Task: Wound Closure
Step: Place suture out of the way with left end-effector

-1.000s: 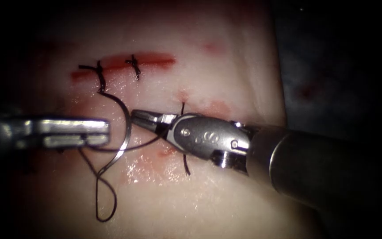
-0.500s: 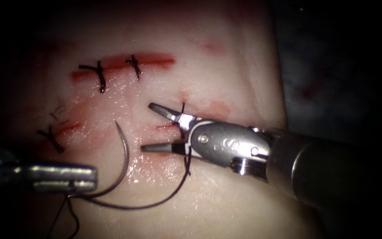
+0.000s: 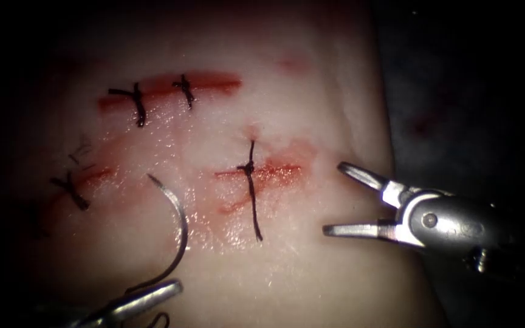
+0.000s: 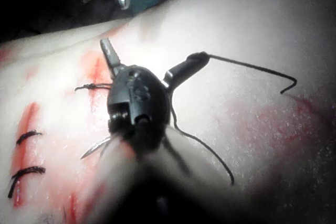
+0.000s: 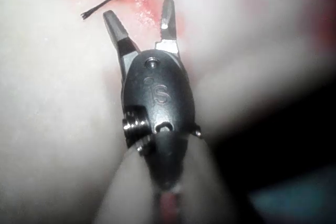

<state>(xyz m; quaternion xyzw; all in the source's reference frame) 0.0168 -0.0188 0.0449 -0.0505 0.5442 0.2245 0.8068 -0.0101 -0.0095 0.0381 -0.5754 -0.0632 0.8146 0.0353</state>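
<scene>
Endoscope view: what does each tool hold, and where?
The right arm's silver tool holds nothing, jaws open. The curved steel needle, outside the pale tissue, ends at the left arm's tool; a grip cannot be told.

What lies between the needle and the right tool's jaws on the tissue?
In the endoscope view, a tied stitch crossing a red-stained cut lies between the needle and the right tool.

Left tool (image 3: 130, 304) cut by edge; thread (image 3: 160, 319) trails off frame.
</scene>
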